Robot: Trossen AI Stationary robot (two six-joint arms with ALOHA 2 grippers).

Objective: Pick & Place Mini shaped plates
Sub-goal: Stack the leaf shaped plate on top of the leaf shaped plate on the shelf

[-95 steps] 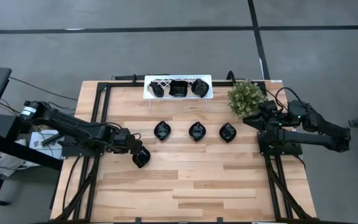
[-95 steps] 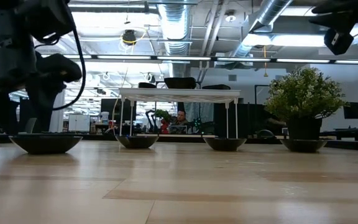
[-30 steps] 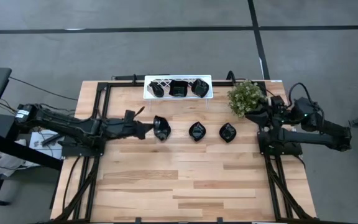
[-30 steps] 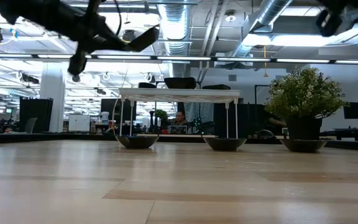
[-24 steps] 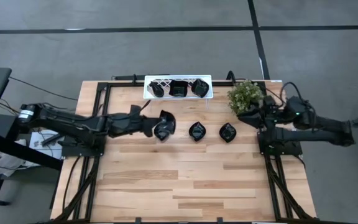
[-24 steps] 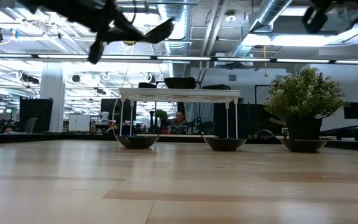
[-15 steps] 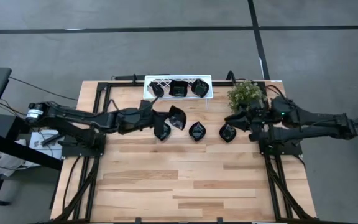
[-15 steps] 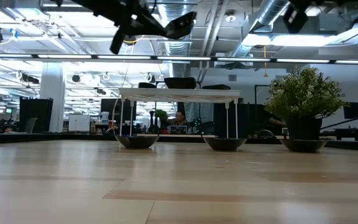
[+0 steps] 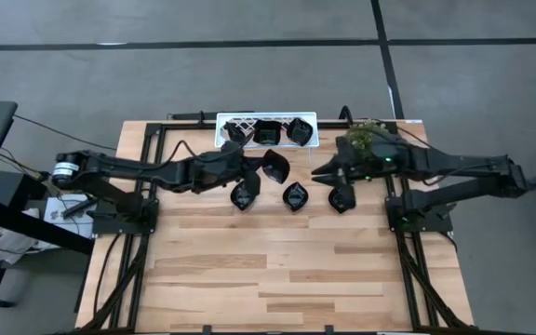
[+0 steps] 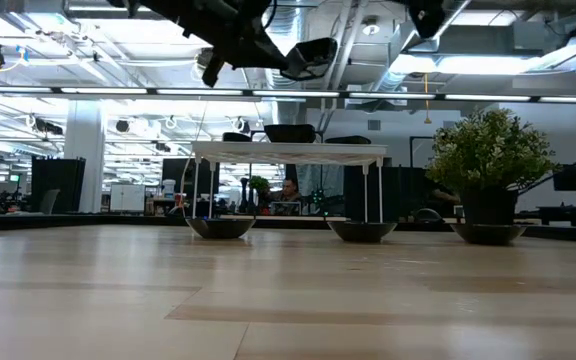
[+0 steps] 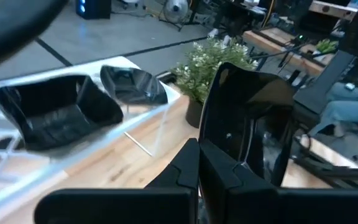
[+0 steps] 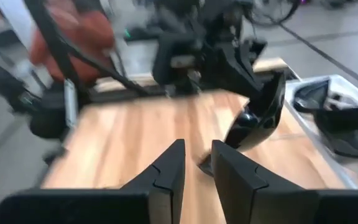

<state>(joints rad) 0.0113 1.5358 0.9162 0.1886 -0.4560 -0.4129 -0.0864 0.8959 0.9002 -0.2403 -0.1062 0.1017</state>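
Holding a black mini plate (image 9: 274, 167) pinched tight above the wooden table (image 9: 277, 270), the left gripper (image 9: 255, 167) hangs at six o'clock of the white rack (image 9: 226, 123). Right gripper (image 9: 322, 173), fingers parted, hovers near three plates (image 9: 293, 196) lying below. Office ceiling pipes (image 10: 438, 20) run beyond.

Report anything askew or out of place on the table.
Nothing is spilled or damaged. One plate is off the table, tilted on edge in the left pincer near the white rack; three plates sit in a row.
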